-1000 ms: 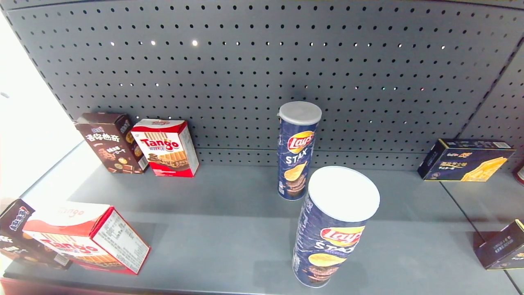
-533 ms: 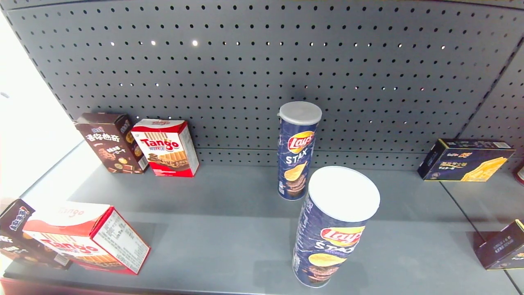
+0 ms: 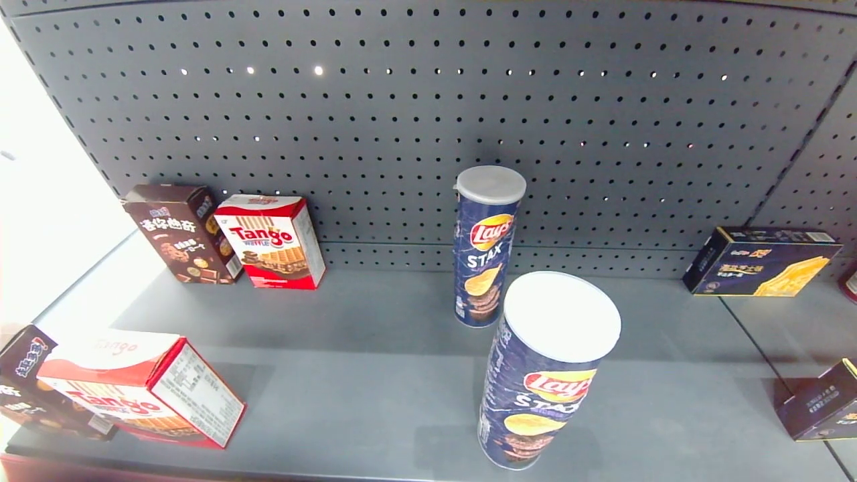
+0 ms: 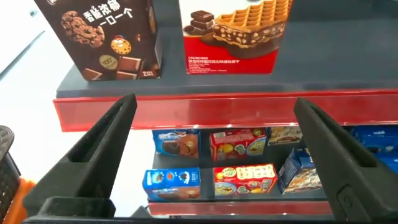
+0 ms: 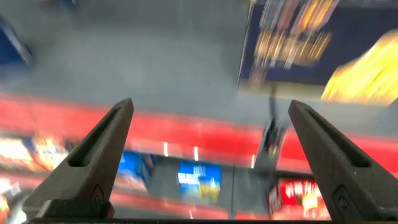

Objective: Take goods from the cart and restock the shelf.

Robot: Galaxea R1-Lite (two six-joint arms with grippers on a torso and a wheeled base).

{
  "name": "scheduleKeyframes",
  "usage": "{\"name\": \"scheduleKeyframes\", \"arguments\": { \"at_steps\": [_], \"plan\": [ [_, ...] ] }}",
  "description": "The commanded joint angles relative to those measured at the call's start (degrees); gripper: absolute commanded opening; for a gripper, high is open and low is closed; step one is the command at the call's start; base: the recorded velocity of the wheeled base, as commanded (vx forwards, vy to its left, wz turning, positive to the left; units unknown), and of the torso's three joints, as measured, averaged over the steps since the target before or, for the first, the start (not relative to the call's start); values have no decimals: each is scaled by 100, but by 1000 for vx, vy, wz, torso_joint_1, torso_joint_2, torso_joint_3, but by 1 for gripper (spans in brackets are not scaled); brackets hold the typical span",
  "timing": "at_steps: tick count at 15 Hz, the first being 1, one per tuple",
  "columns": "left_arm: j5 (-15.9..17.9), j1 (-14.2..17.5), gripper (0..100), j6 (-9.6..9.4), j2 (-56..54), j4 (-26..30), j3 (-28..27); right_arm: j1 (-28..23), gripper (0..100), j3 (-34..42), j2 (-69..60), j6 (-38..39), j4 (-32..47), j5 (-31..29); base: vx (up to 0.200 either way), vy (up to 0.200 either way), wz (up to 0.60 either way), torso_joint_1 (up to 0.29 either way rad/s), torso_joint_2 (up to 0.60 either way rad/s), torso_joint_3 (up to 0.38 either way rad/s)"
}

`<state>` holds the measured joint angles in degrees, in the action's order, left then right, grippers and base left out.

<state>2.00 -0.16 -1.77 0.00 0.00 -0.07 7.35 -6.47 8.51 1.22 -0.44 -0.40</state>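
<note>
A: What stands on the shelf (image 3: pixel 375 375) right now?
B: Two dark blue chip tubes with pale lids, both upright, a little right of the middle. The far chip tube (image 3: pixel 485 248) is close to the pegboard back panel (image 3: pixel 428 100). The near chip tube (image 3: pixel 546 381) stands just in front of it and slightly to its right, near the front edge

A: And on the left side?
B: At the far left, by the back panel, a brown cookie box (image 3: pixel 181 234) and a far wafer box (image 3: pixel 274 244) in red stand side by side, touching or nearly so. At the near left, a near wafer box (image 3: pixel 134 388) sits at the front edge, turned at an angle, with a left dark box (image 3: pixel 27 381) just beside it on its left

A: The right side?
B: A blue and yellow box (image 3: pixel 760 262) stands far right against the back panel. A right dark box (image 3: pixel 820 402) is at the near right, well apart from the tubes

A: How are the grippers?
B: The left gripper (image 4: pixel 214 104) has its fingers spread wide. It faces the red front strip (image 4: pixel 224 112) of the shelf, where a cookie box and a wafer box stand just behind that strip. Small boxes on the lower shelves (image 4: pixel 239 165) lie beyond it. The right gripper (image 5: pixel 210 107) is spread wide too, also facing the red strip, with a dark blue and yellow box on the shelf beyond

A: Is either one touching the goods?
B: No, both are apart from every box and tube
</note>
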Motion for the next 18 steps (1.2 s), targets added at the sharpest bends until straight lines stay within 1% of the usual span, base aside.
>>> {"name": "scheduleKeyframes", "arguments": {
  "at_steps": [1, 2, 3, 4, 5, 6, 7, 9, 13, 15, 18],
  "plan": [
    [-7, -2, 100, 1, 18, 0, 7, 451, 100, -2121, 2463, 36, 26, 260, 0, 0, 0, 0, 0, 0],
    [-7, -2, 100, 1, 18, 0, 7, 451, 100, -2121, 2463, 36, 26, 260, 0, 0, 0, 0, 0, 0],
    [2, -2, 100, 10, 18, 0, -1, 917, 100, -2464, 3552, -175, -387, 383, 0, 0, 0, 0, 0, 0],
    [2, -2, 100, 10, 18, 0, -1, 1049, 100, -2526, 3799, -175, -527, 392, 0, 0, 0, 0, 0, 0],
    [2, -2, 100, 19, 18, 0, -1, 1594, 100, -2780, 4590, -289, -905, 383, 0, 0, 0, 0, 0, 0],
    [-7, -2, 100, 27, 18, 0, -1, 1726, 100, -2877, 4818, -342, -967, 365, 0, 0, 0, 0, 0, 0],
    [-24, -2, 100, 45, 18, 0, -1, 2016, 100, -3018, 5301, -465, -993, 392, 0, 0, 0, 0, 0, 0],
    [-24, -2, 100, 36, 18, 0, -1, 2464, 100, -2930, 5750, -588, -993, 365, 0, 0, 0, 0, 0, 0],
    [-24, -2, 100, 45, 18, 0, -1, 2816, 100, -2877, 6189, -597, -1002, 401, 0, 0, 0, 0, 0, 0],
    [-33, -2, 100, 45, 18, 0, -1, 2851, 100, -2851, 6233, -605, -1002, 418, 0, 0, 0, 0, 0, 0],
    [-24, -2, 100, 45, 18, 0, -1, 3106, 100, -2701, 6198, -605, -1002, 427, 0, 0, 0, 0, 0, 0]
  ]
}}
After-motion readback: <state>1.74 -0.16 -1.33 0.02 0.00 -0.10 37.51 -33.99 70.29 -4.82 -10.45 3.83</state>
